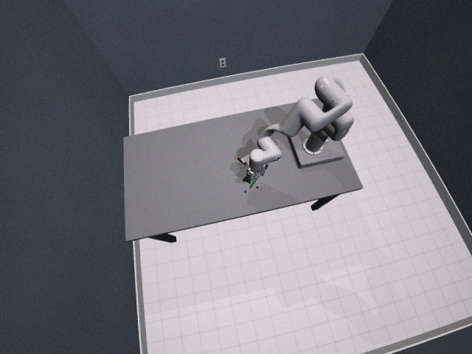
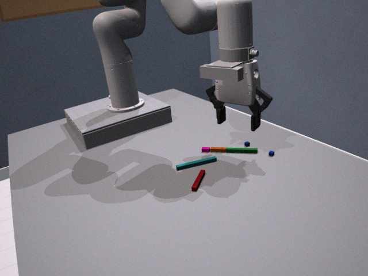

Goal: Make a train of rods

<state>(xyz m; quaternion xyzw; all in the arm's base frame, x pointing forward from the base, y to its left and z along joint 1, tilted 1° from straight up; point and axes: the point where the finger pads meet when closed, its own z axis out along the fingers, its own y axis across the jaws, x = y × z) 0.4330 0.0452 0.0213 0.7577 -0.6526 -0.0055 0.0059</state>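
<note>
— Above the table (image 2: 89, 237), how does the gripper (image 2: 237, 120) hang?
— Pointing straight down, fingers spread wide, empty.
— And the train?
— Magenta rod (image 2: 205, 149), orange rod (image 2: 217, 149) and green rod (image 2: 241, 150) lie end to end below it.
— Anything close by?
— Two blue cubes (image 2: 246, 144) (image 2: 271, 153) flank the green end; turquoise rod (image 2: 196, 163) and red rod (image 2: 198, 180) lie nearer.

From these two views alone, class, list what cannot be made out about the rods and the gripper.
- Top view: the magenta rod, orange rod and turquoise rod are hidden under the gripper and wrist; only part of the green rod shows.
- Top view: the blue cubes are mere specks.
- Exterior view: whether the magenta rod, orange rod and green rod truly touch; too small.
- Exterior view: the arm's upper links are cut off by the top edge.
</note>
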